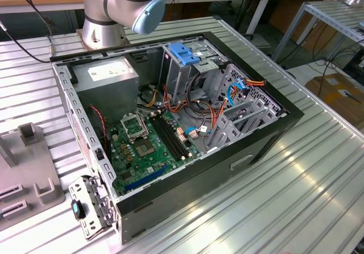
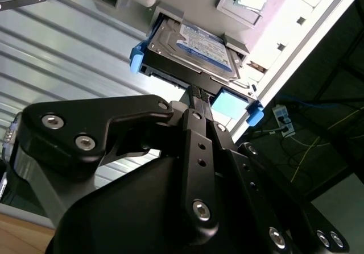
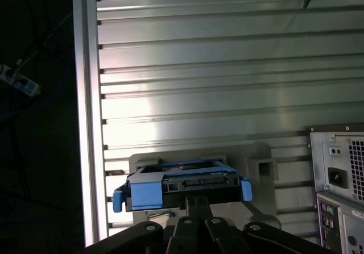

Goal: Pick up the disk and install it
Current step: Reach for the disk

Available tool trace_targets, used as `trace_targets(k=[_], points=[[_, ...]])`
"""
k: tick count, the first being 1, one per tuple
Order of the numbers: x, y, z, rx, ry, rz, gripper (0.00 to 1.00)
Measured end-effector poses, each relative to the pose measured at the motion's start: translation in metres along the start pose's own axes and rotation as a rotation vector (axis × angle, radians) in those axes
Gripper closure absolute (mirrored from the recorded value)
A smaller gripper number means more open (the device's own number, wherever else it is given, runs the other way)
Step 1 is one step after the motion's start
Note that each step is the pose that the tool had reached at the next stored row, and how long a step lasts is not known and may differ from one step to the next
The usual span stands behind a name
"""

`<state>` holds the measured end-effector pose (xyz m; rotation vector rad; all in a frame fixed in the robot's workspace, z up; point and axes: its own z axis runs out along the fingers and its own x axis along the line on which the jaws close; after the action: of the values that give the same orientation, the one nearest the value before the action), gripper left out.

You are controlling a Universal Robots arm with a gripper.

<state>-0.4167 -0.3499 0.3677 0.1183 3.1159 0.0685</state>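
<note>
Disk (image 2: pixel 196 46) sits label-up in a grey holder (image 2: pixel 187 4) on the ribbed tabletop (image 3: pixel 227 78), right by the tabletop's edge. The rear of the computer case (image 3: pixel 341 169) is near it. Not installed yet.

Handling, my read:
- Metal-bodied hard drive: stiff, fairly dense for its bulk, won't flex.
- Shock-sensitive, so no drops and no knocks against the holder walls.
- Bare metal sides are smooth and could slip under a light pinch.
- The blue side rails (image 2: pixel 136 58) are plastic and springy. Don't squeeze them.
- Best hold is across the flat top and bottom faces at the connector end, clear of the connector and the rails.

Gripper (image 2: pixel 198 94): the fingers (image 2: pixel 199 132) look closed, side by side with barely a gap. The tips are well above the disk, only lining up with its near end in the view, also in the first wrist view (image 3: pixel 196 200). They hover above the disk rather than wrapped around the body. Whether they pinch anything thin, can't tell.
</note>
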Motion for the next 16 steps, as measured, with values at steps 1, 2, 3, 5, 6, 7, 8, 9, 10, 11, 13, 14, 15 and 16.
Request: trace_targets(k=[1, 2, 3, 5, 6, 7, 8, 9, 10, 11, 13, 14, 15, 16], points=[[0.0008, 0.0003, 0.0001, 0.0000, 0.0000, 0.000, 0.89], [0.0014, 0.0005, 0.0001, 0.0000, -0.0001, 0.000, 0.89], [0.0014, 0.0005, 0.0002, 0.0000, -0.0001, 0.000, 0.89], [0.0016, 0.0005, 0.0001, 0.0000, 0.0000, 0.000, 0.89], [0.0028, 0.0009, 0.0002, 0.0000, 0.0000, 0.000, 0.89], [0.0038, 0.0012, 0.0002, 0.0000, -0.0001, 0.000, 0.89], [0.0038, 0.0013, 0.0002, 0.0000, 0.0000, 0.000, 0.89], [0.0039, 0.0013, 0.0002, 0.0000, 0.0000, 0.000, 0.89], [0.0039, 0.0013, 0.0002, 0.0000, 0.0000, 0.000, 0.89], [0.0040, 0.0013, 0.0002, 0.0000, 0.0000, 0.000, 0.89], [0.0041, 0.0013, 0.0002, 0.0000, 0.0000, 0.000, 0.89], [0.0041, 0.0014, 0.0002, 0.0000, 0.0000, 0.000, 0.89], [0.0046, 0.0013, 0.0002, 0.0000, -0.0001, 0.000, 0.89], [0.0053, 0.0013, 0.0002, 0.0000, 0.0000, 0.000, 0.89]])
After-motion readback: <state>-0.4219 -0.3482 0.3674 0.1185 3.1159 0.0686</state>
